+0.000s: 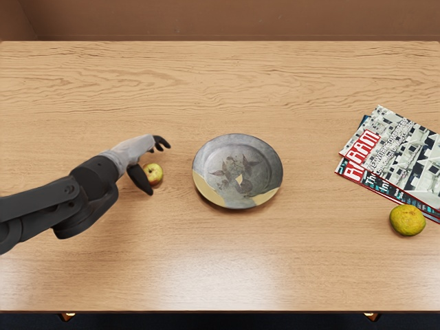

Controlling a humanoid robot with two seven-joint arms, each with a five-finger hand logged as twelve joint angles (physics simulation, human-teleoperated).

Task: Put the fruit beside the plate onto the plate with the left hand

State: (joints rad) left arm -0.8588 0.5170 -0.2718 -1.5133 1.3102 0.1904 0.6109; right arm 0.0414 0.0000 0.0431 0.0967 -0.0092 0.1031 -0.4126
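A small yellow-red apple (154,174) lies on the table just left of a grey patterned plate (268,159). My left hand (150,162) comes in from the left edge and hovers at the apple, fingers spread above it and the thumb hanging down on its left side. The hand is open and the fingers do not close on the fruit. The plate holds nothing. The right arm is out of view.
A stack of magazines (395,157) lies at the right edge of the table. A yellow-green citrus fruit (407,220) sits in front of them, far from the plate. The table's front edge runs along the bottom.
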